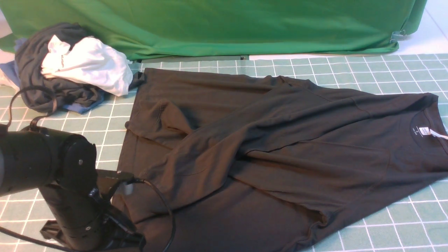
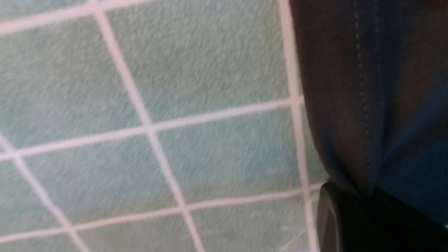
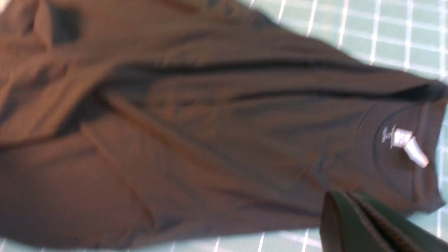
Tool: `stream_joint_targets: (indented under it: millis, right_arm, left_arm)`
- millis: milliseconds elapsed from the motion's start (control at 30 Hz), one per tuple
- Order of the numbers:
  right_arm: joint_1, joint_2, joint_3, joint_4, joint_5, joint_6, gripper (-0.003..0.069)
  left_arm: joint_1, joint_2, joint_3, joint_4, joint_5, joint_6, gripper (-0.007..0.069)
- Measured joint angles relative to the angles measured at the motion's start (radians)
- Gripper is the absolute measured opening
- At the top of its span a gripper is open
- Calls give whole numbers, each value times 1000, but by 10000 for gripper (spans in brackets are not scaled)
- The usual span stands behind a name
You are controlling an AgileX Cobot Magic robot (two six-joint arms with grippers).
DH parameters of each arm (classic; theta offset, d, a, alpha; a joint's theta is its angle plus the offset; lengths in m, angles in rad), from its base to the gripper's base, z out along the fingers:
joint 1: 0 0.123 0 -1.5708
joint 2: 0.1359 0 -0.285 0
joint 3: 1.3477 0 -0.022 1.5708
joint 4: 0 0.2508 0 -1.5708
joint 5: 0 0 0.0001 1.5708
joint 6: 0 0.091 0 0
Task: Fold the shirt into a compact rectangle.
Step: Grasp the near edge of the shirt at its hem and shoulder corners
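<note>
- On grid mat (image 1: 385,70), ctr to right: shirt (image 1: 280,140), black, long-sleeved, lying mostly flat but creased; it runs crosswise, collar end to robot's right, hem end to robot's left.
- Neck label (image 1: 428,132): white, inside collar, near right edge of front view; also seen blurred in R wrist view.
- Sleeve (image 1: 196,150): laid slantwise over shirt body, from the collar side down toward the near-left corner.
- L arm (image 1: 45,164): near-left corner of front view, reaching down to shirt's hem corner; black cable (image 1: 164,210) loops over the cloth beside it.
- L gripper (image 2: 365,206): closed, pinching hem (image 2: 364,105); stitched edge gathers into the jaws, w/ bare mat just beside it.
- R gripper (image 3: 350,206): out of front view; in R wrist view the jaws are pressed together, holding nothing, above shirt's near edge, not far from the collar.
- Clothes heap (image 1: 70,70): dark grey, white and blue items, far-left of mat, just beside shirt's far-left corner.
- Green cloth (image 1: 227,24): hangs along the far side, behind mat.
</note>
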Motion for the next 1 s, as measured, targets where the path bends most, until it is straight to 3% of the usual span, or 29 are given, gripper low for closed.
stream_joint_targets:
  millis: [367, 533, 600, 700, 833, 933, 1000]
  right_arm:
    - [43, 87, 122, -15, 150, -180, 1]
    - [222, 87, 271, -22, 86, -205, 3]
    - [351, 90, 338, -27, 0, -189, 27]
    - [493, 103, 378, -52, -114, -170, 104]
    - [655, 175, 380, -141, -253, -107, 275]
    - [740, 263, 380, -202, -316, -87, 379]
    - [779, 322, 380, -220, -345, -82, 408]
  left_arm:
    - [0, -297, 1, 25, 167, -29, 13]
    - [0, -377, 6, 62, 255, -60, 13]
    - [0, -413, 26, 79, 255, -68, 13]
    - [0, -432, 54, 113, 259, -80, 13]
    - [0, -434, 91, 161, 263, -105, 13]
    - [0, -434, 114, 173, 261, -115, 13]
    - [0, -434, 120, 176, 254, -121, 13]
